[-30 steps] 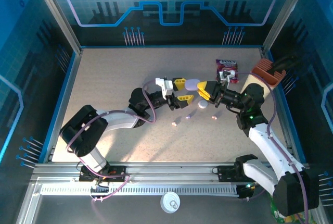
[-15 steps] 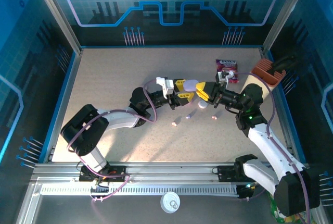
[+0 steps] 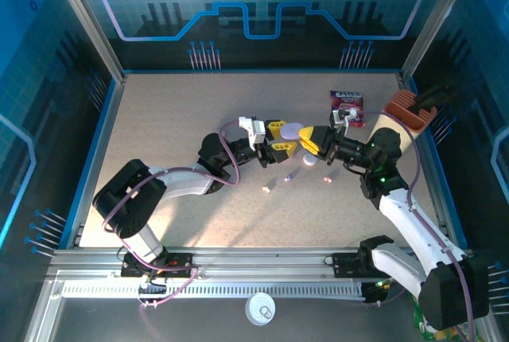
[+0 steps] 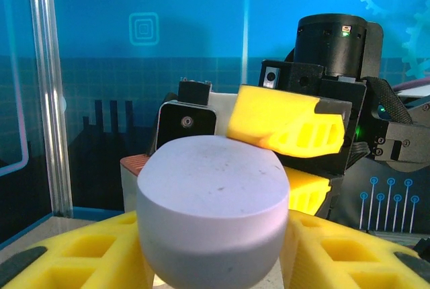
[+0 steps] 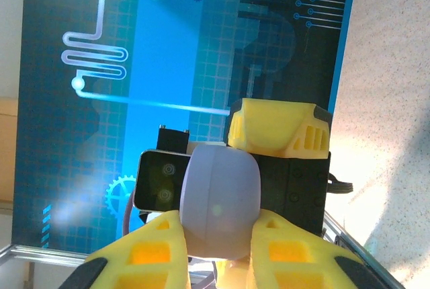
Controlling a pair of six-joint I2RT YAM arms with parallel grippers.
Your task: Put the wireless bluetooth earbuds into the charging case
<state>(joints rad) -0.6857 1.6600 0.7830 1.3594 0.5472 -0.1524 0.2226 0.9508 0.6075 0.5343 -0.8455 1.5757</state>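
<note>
two grippers meet over a lilac case at mid-table

seen from above, the two arms reach in from either side and come nose to nose over the middle of the table, with a pale lilac, pebble-shaped case raised between them. the right gripper is clamped on the case; its wrist camera shows both yellow fingers pressed against the rounded sides. the left gripper faces it with its fingers partly apart, one to each side of the same case. in its own wrist view the case sits low between the yellow pads and seems to meet them, but whether they are squeezing it cannot be told. the earbuds lie loose on the tabletop just on the near side of the grippers: three tiny pale pieces scattered in a short band, none touching a finger or the case. a dark red packet lies flat near the far right corner, beside a brown holder at the table's right edge.
</note>
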